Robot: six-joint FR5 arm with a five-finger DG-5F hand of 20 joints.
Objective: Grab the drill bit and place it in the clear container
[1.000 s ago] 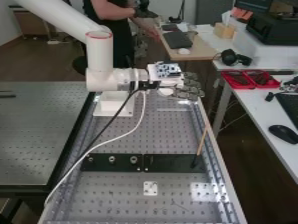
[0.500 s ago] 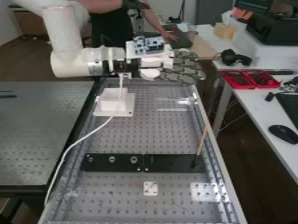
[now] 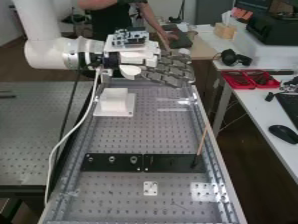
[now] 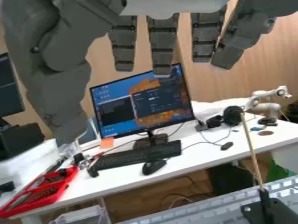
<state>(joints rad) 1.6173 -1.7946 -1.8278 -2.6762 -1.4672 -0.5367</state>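
The hand (image 3: 166,69) is above the far end of the perforated bench, its fingers straight and pointing right, with nothing in them. In the wrist view the hand (image 4: 163,45) hangs with fingers extended and spread. A thin tan rod (image 3: 202,141) leans upright in a dark holder on the bench's right; the rod (image 4: 251,150) also stands in its dark base in the wrist view. I cannot tell whether it is the drill bit. A clear, see-through object, perhaps the container (image 3: 174,104), lies below the hand near the far right corner; a clear box (image 4: 81,216) appears in the wrist view.
A black plate (image 3: 166,162) with several round metal fittings crosses the bench (image 3: 120,195). A white block (image 3: 114,103) stands at the far left. The arm's cable hangs along the left side. Red trays (image 3: 249,79) and a mouse (image 3: 284,133) are on the right-hand table.
The arm and hand have moved left, and they look larger than before. The white block, partly behind the arm and cable earlier, is now uncovered. The rod and the clear object have not moved.
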